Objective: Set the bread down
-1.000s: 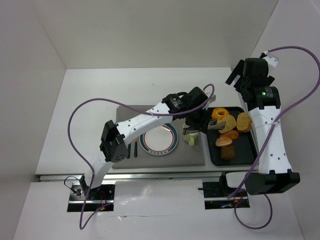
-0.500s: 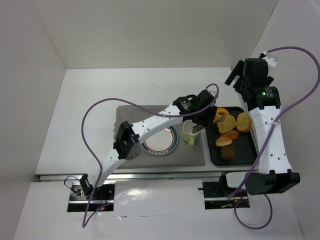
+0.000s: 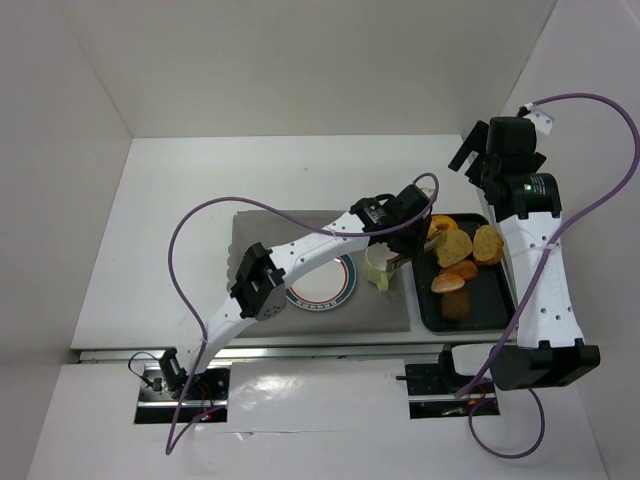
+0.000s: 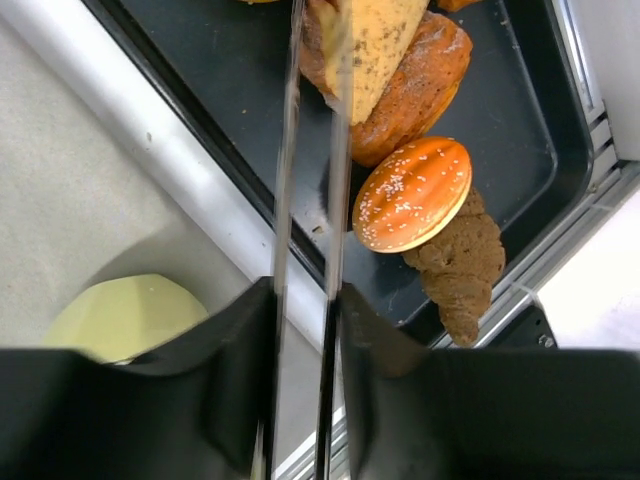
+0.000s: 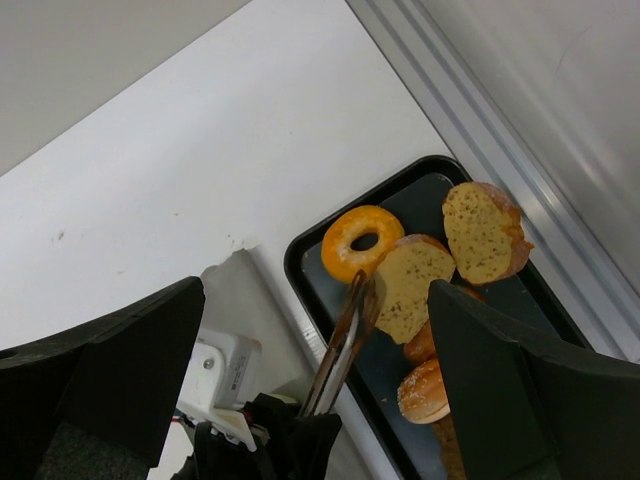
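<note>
Left gripper (image 4: 316,20) is holding long thin metal tongs nearly together, tips at the left edge of the toast slice (image 4: 378,40) on the black tray (image 4: 520,140). Can't tell if it's actually pinching.

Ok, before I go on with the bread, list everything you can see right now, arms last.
toast slices: two, golden-tan, far half of the tray
doughnut: one, orange glaze, tray's far left corner
brown roll: one, orange-brown, under the left slice
sesame bun: one, glossy orange, middle of the tray
dark chunk: one, chocolate-brown, near end of the tray, partly under the bun
tray: one, black, right of the mat
cup: one, pale green, on the mat beside the tray
plate: one, white with a green and red rim, on the mat
mat: one, grey, on the white table
left pincer: holding long metal tongs, tips at the left slice's edge
right pincer: open, raised beyond the tray
</note>
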Controlling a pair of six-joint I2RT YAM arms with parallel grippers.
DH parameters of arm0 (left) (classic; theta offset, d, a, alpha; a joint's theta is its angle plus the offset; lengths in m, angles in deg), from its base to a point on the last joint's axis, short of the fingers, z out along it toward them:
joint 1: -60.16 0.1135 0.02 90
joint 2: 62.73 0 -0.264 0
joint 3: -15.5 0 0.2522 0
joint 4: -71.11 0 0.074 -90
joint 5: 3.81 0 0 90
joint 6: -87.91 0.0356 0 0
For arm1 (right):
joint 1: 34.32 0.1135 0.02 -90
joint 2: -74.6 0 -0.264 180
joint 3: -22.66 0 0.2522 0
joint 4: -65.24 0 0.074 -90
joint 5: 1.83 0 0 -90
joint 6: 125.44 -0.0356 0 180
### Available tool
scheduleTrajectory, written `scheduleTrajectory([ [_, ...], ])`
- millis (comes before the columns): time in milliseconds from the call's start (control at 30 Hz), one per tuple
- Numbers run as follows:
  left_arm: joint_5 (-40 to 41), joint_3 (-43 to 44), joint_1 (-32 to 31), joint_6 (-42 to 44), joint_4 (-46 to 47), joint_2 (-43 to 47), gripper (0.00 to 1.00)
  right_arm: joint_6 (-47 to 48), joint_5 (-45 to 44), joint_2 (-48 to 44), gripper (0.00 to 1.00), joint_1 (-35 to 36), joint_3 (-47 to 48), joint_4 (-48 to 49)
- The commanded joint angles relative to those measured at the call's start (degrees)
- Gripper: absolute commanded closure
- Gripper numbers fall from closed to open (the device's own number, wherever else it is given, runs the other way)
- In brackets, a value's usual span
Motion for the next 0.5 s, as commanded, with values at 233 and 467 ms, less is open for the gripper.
scheduleTrajectory([
  [233,-3.3,-2.6,-0.2,1.0,3.7,5.6,0.88,-1.0,0.2,-2.3,0.0,-0.3,0.0,-0.3],
  [467,-5.9,-5.2,-0.2,2.0,5.6,11.7,1.0,-1.0,0.2,-2.3,0.0,-0.3,0.0,-0.3],
])
